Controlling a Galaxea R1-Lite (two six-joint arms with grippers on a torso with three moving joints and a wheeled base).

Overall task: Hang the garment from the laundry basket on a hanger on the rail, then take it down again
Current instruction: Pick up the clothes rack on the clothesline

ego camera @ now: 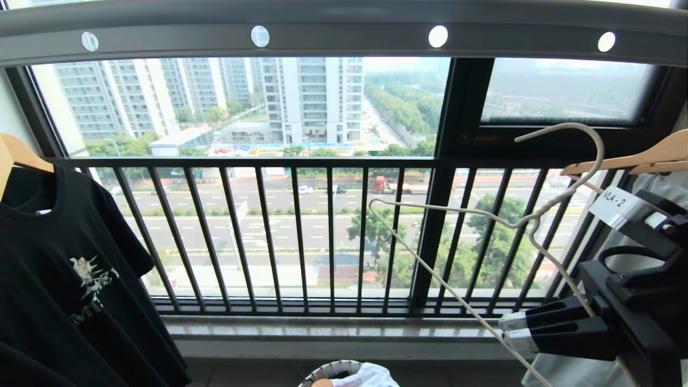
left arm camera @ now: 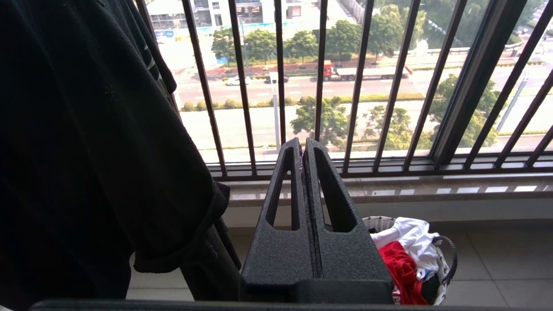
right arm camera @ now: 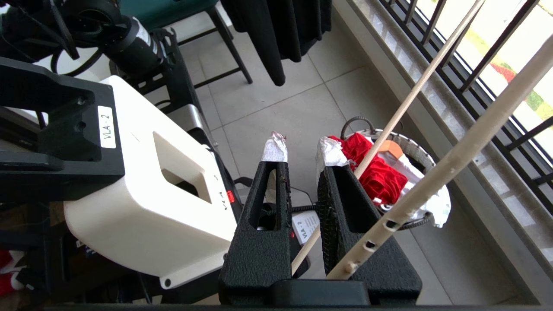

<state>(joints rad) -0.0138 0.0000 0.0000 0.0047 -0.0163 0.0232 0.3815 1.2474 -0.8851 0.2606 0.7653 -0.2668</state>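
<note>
The right gripper (ego camera: 508,330) is seen low at the right of the head view, its taped fingers (right arm camera: 275,149) set a little apart; the lower bar of the hanger (ego camera: 486,215) runs down between them, though whether it is pinched cannot be told from the gap seen in the right wrist view; the notched end of the hanger lies over the outer finger. The left gripper (left arm camera: 302,144) is held level before the railing (ego camera: 301,231), its fingers pressed together on nothing.

The hanger is thin, off-white wire with a twisted neck; it is tilted, its hook raised toward the window frame and hung on nothing, well below the rail (ego camera: 344,32), which crosses overhead with 4 round holes in view.

The garment (right arm camera: 371,170) lies crumpled in the basket (right arm camera: 417,151) on the floor tiles, red with a little white lettering showing, beside a white shirt (left arm camera: 412,242); the basket stands just beside the sill.

A black shirt (ego camera: 70,279) hangs at the left and a wooden hanger (ego camera: 639,158) at the right; between them the wire hanger crosses in front of the railing.
</note>
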